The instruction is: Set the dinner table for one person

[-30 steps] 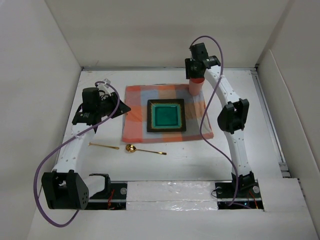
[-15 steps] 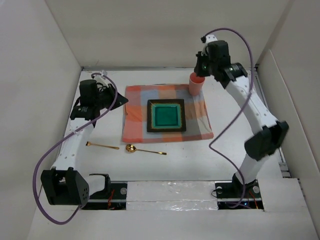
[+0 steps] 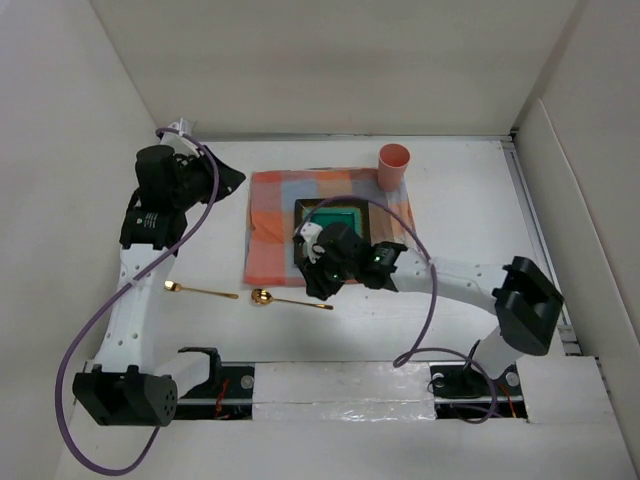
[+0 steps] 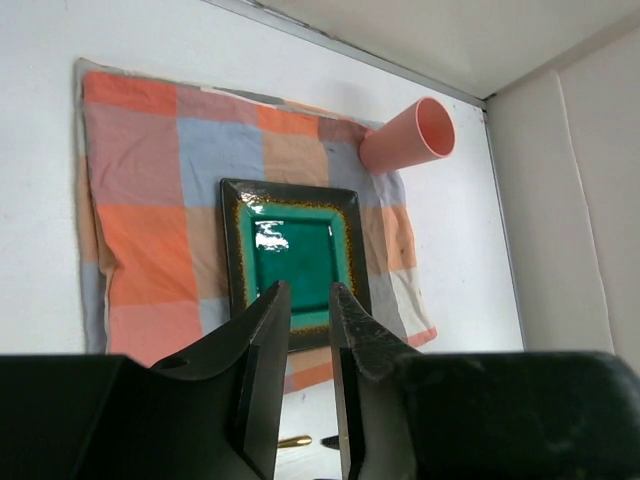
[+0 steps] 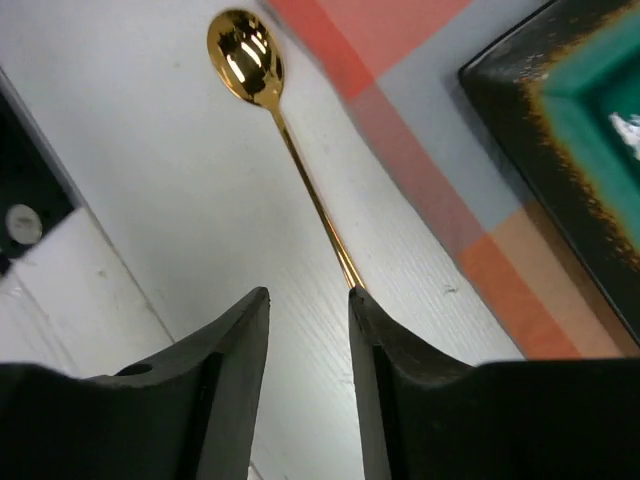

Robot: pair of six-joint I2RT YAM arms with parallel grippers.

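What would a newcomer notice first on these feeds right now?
The eye goes first to the glossy green square plate on the orange-and-grey checked mat at mid-table, with a pink cup standing at the mat's far right corner. Next comes the right arm, stretched across the near side. Its end effector is open above the handle of a gold spoon lying on the white table just off the mat.

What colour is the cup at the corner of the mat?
The cup is salmon pink; the left wrist view shows it best.
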